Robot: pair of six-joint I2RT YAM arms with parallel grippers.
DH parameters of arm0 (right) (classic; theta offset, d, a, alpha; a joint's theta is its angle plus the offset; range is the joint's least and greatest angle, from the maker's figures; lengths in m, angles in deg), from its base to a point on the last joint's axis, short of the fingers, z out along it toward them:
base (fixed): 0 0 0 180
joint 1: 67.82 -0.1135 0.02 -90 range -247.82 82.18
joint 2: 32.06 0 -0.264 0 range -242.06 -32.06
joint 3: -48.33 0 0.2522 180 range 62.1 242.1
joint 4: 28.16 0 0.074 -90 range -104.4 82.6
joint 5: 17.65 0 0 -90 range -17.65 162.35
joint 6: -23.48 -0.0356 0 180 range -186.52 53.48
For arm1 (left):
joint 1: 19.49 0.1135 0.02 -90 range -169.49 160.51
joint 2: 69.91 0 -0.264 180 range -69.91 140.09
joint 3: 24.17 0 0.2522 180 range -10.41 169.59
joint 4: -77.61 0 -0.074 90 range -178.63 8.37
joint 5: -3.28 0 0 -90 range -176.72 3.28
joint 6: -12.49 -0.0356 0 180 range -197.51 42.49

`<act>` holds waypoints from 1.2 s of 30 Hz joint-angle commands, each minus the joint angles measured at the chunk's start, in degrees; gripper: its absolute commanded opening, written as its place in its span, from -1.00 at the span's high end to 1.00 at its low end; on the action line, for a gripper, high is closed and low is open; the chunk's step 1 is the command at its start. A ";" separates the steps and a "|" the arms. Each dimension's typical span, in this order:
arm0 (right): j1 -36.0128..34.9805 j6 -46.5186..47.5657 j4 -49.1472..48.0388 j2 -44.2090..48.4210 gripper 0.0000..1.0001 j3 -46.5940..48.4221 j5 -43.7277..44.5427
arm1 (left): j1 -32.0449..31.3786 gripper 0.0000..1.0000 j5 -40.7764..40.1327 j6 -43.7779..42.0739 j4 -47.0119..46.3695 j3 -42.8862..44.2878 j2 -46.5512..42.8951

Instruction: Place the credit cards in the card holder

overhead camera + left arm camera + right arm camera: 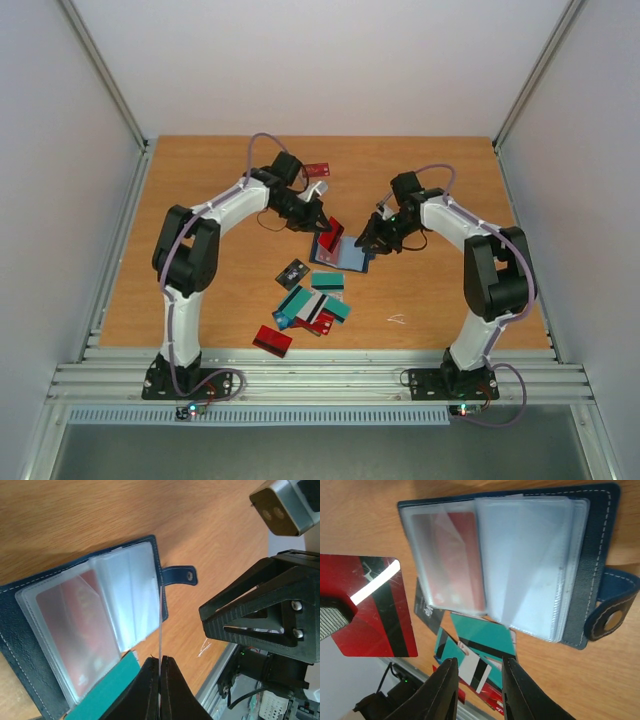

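Observation:
The navy card holder [345, 256] lies open on the table, its clear sleeves up; one sleeve holds a red card [457, 555]. My left gripper [320, 222] is shut on a red credit card [334, 233] with a black stripe, held on edge just above the holder's left side. That card is a thin edge-on line [160, 625] in the left wrist view and shows flat [370, 610] in the right wrist view. My right gripper [368, 240] is open and empty, low at the holder's right edge. Its jaws [477, 680] frame loose teal cards [480, 637].
Loose cards lie just in front of the holder: a teal one [326, 281], a mixed pile [312, 307] and a dark one [292, 271]. A red card [272, 340] lies near the front edge and another [317, 169] at the back. The holder's snap strap [180, 575] sticks out.

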 commanded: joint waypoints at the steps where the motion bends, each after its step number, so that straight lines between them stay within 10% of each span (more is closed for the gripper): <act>1: -0.09 1.24 -0.71 -2.42 0.49 -0.19 1.44 | -0.27 0.99 0.47 -3.40 1.56 1.95 3.33; 36: 2.28 4.07 -1.65 -13.14 0.57 -0.82 2.37 | -2.62 0.99 -0.48 -6.39 1.67 9.31 16.68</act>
